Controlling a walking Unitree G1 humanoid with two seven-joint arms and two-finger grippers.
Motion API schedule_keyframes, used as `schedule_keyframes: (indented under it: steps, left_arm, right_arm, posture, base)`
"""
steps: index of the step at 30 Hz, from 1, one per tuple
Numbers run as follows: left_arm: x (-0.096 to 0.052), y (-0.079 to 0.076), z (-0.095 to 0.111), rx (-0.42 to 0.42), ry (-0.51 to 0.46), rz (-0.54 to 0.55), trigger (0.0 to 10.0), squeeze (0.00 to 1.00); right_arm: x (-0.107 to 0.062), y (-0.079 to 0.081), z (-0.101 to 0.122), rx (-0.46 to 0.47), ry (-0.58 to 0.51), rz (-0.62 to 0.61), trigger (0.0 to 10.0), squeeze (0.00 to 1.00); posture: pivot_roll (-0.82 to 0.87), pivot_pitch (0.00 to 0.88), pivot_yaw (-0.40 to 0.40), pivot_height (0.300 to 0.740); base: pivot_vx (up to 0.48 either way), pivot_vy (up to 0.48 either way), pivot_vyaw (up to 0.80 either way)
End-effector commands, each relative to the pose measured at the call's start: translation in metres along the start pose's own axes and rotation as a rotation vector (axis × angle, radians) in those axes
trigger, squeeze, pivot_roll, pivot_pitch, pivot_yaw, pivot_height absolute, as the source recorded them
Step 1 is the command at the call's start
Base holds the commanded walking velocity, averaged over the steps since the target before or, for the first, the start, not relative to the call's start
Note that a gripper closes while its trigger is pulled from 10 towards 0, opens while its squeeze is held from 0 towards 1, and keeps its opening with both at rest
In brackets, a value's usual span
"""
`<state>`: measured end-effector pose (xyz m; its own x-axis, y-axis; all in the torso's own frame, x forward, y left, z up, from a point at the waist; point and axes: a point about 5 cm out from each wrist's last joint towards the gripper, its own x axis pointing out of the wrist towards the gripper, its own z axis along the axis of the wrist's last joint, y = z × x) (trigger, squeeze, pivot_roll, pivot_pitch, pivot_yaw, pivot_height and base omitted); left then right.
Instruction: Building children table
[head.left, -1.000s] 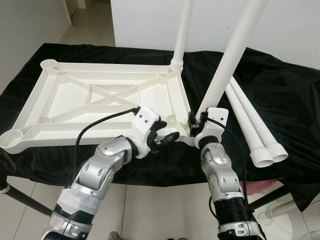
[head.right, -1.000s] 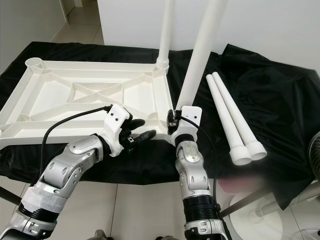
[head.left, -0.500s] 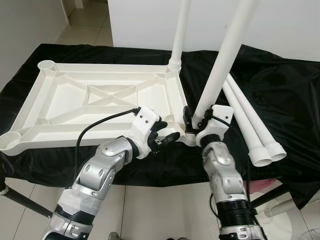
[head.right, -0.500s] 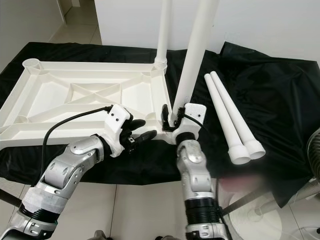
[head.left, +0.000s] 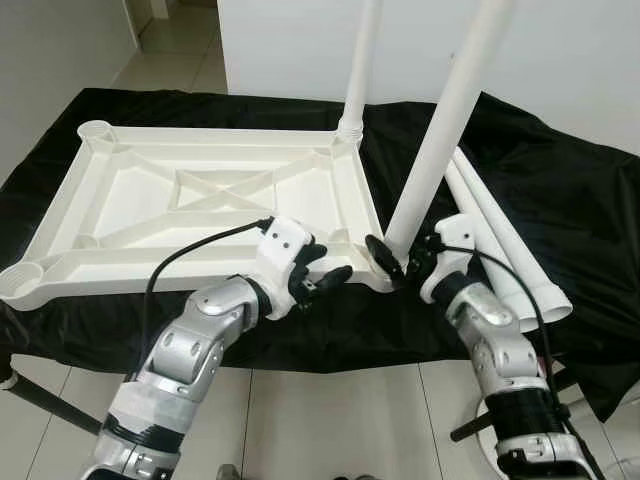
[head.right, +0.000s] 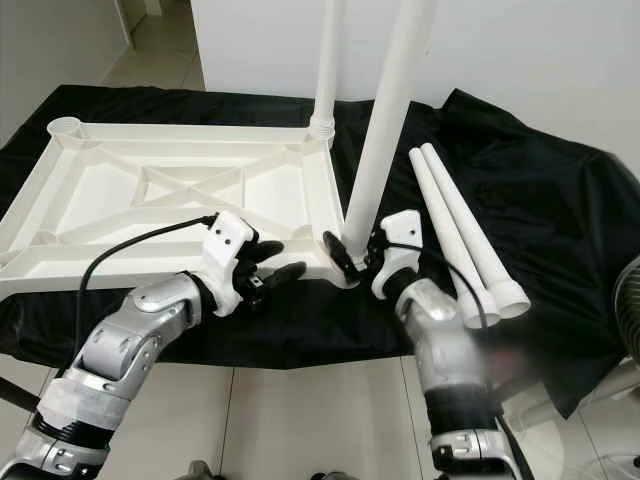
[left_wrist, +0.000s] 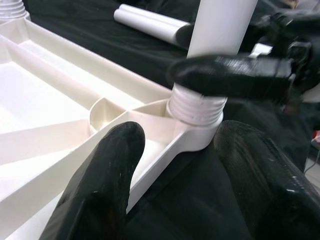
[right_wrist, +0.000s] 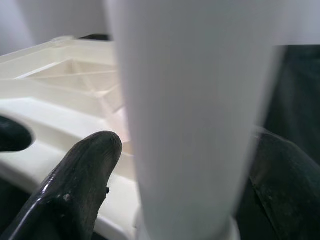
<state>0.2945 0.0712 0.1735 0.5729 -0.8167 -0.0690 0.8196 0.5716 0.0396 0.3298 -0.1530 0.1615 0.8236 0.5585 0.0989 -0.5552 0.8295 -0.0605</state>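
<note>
Right wrist view: right pincer (head.left: 392, 262) open around leg (head.left: 440, 130) base; left pincer (head.left: 322, 272) wide, beside tabletop (head.left: 200, 190) corner.

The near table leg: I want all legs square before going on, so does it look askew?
Yes. The near leg leans right from its corner socket, while the far leg stands close to upright. The right gripper straddles its base.

the table top (head.left: 210, 195) and the leg (head.left: 440, 130) are looking like smooth, slightly glossy white plastic. beneath the right gripper (head.left: 395, 262), black cloth (head.left: 560, 200) is showing a faint sheen.
</note>
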Motion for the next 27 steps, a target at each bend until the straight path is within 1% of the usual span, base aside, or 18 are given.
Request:
schedule_keyframes:
  steps: [1, 2, 3, 4, 5, 7, 11, 15, 17, 20, 21, 22, 23, 24, 25, 26, 27]
  left_arm:
    - [0.001, 0.002, 0.0, 0.009, 0.012, 0.015, 10.0, 0.0]
    - [0.001, 0.002, 0.0, 0.009, 0.012, 0.015, 10.0, 0.0]
    - [0.001, 0.002, 0.001, 0.01, 0.01, 0.017, 10.0, 0.0]
    - [0.002, 0.003, 0.001, 0.01, 0.007, 0.019, 10.0, 0.0]
    - [0.002, 0.003, 0.002, 0.012, 0.004, 0.021, 10.0, 0.0]
    - [0.003, 0.003, 0.003, 0.014, 0.002, 0.023, 10.0, 0.0]
    - [0.001, 0.006, 0.003, 0.017, 0.001, 0.034, 10.0, 0.0]
    - [-0.001, 0.008, 0.003, 0.02, 0.004, 0.039, 10.0, 0.0]
    - [-0.001, 0.009, 0.003, 0.021, 0.004, 0.042, 10.0, 0.0]
    - [-0.001, 0.009, 0.003, 0.02, 0.004, 0.042, 10.0, 0.0]
    - [-0.001, 0.01, 0.003, 0.02, 0.004, 0.043, 10.0, 0.0]
    - [-0.001, 0.01, 0.003, 0.02, 0.004, 0.043, 10.0, 0.0]
    - [-0.001, 0.01, 0.003, 0.022, 0.006, 0.044, 10.0, 0.0]
    - [-0.001, 0.01, 0.003, 0.022, 0.006, 0.044, 10.0, 0.0]
    - [0.0, 0.01, 0.003, 0.024, 0.009, 0.046, 10.0, 0.0]
    - [0.0, 0.01, 0.003, 0.024, 0.009, 0.046, 10.0, 0.0]
    - [0.0, 0.011, 0.002, 0.027, 0.011, 0.047, 10.0, 0.0]
  right_arm:
    - [0.002, 0.0, -0.002, -0.001, 0.011, 0.048, 10.0, 0.0]
    - [0.002, 0.0, -0.002, -0.001, 0.011, 0.048, 10.0, 0.0]
    - [0.005, -0.001, -0.003, -0.012, 0.026, 0.064, 8.4, 0.0]
    - [0.006, -0.003, -0.004, -0.014, 0.037, 0.074, 3.5, 0.0]
    - [0.007, -0.004, -0.006, -0.013, 0.05, 0.084, 0.0, 0.0]
    - [0.007, -0.005, -0.008, -0.011, 0.06, 0.089, 0.0, 0.0]
    - [0.001, -0.007, -0.015, 0.01, 0.072, 0.112, 0.0, 0.0]
    - [-0.004, -0.008, -0.02, 0.021, 0.078, 0.105, 0.0, 0.0]
    - [-0.007, -0.007, -0.022, 0.044, 0.071, 0.082, 0.0, 0.0]
    - [-0.008, -0.007, -0.022, 0.048, 0.066, 0.076, 0.0, 0.0]
    - [-0.008, -0.007, -0.023, 0.055, 0.065, 0.022, 0.0, 0.0]
    - [-0.008, -0.007, -0.023, 0.055, 0.065, 0.022, 0.0, 0.0]
    - [-0.007, -0.005, -0.024, 0.066, 0.066, -0.042, 10.0, 0.0]
    - [-0.007, -0.005, -0.024, 0.066, 0.066, -0.042, 10.0, 0.0]
    - [-0.005, -0.002, -0.024, 0.075, 0.06, -0.096, 10.0, 0.0]
    - [-0.005, -0.002, -0.024, 0.075, 0.06, -0.096, 10.0, 0.0]
    - [-0.004, -0.001, -0.024, 0.085, 0.054, -0.163, 10.0, 0.0]
  posture:
    - [0.01, 0.055, -0.051, 0.74]
    - [0.01, 0.055, -0.051, 0.74]
    - [0.01, 0.049, -0.051, 0.74]
    - [0.02, 0.045, -0.053, 0.74]
    - [0.02, 0.044, -0.054, 0.74]
    - [0.02, 0.043, -0.054, 0.74]
    - [0.02, 0.041, -0.054, 0.74]
    - [0.02, 0.037, -0.052, 0.74]
    - [0.02, 0.038, -0.051, 0.74]
    - [0.02, 0.039, -0.05, 0.74]
    - [0.01, 0.039, -0.049, 0.74]
    - [0.01, 0.039, -0.049, 0.74]
    - [0.01, 0.039, -0.047, 0.74]
    - [0.01, 0.039, -0.047, 0.74]
    - [0.01, 0.04, -0.046, 0.74]
    - [0.01, 0.04, -0.046, 0.74]
    - [0.01, 0.042, -0.044, 0.74]
  base:
    - [0.0, 0.0, 0.0]
    - [0.0, 0.0, 0.0]
    - [0.0, 0.0, 0.0]
    - [0.0, 0.0, 0.0]
    - [0.0, 0.0, 0.0]
    - [0.0, 0.0, 0.0]
    - [0.0, 0.0, 0.0]
    - [0.0, 0.0, 0.0]
    - [0.0, 0.0, 0.0]
    - [0.0, 0.0, 0.0]
    - [0.0, 0.0, 0.0]
    - [0.0, 0.0, 0.0]
    - [0.0, 0.0, 0.0]
    - [0.0, 0.0, 0.0]
    - [0.0, 0.0, 0.0]
    - [0.0, 0.0, 0.0]
    - [0.0, 0.0, 0.0]
